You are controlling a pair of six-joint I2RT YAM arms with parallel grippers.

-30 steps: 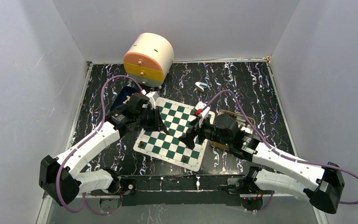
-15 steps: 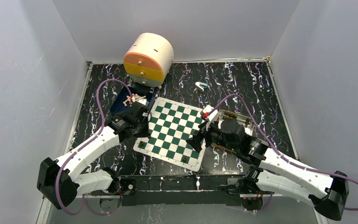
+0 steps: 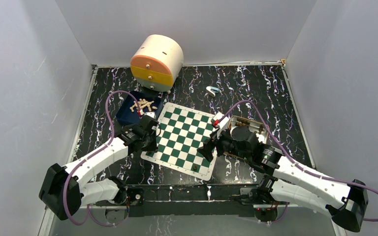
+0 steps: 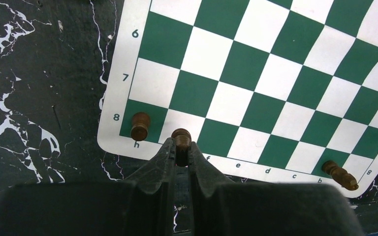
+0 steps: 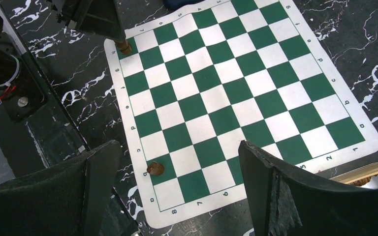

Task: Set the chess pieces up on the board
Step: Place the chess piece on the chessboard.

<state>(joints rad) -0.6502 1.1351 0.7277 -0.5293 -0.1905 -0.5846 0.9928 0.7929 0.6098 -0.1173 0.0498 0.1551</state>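
Top view: board point(image 3: 186, 129) lies skewed mid-table, between the two arms. Left gripper point(image 3: 150, 146) sits at its near-left corner, right gripper point(image 3: 206, 147) over its near-right edge. Only this view shows the pale pieces point(image 3: 142, 104), heaped in a blue tray point(image 3: 124, 114) just beyond the board's left corner. Round drawer unit point(image 3: 156, 60) at the back. Wooden box point(image 3: 250, 123) right of the board, partly under the right arm.

Left wrist: jaws pinched tight on a dark piece point(image 4: 181, 134), upright, at the row-8 edge by the square next to the corner. Just beside it but apart, a corner piece point(image 4: 140, 126) stands on h8. A third piece point(image 4: 340, 175) stands upright at the far end of that row.

Right wrist: fingers spread wide, nothing held, board below.

Board is green and white with a white border, lettered and numbered. Table point(image 3: 256, 88) is black with white veining. Plain pale walls on three sides.
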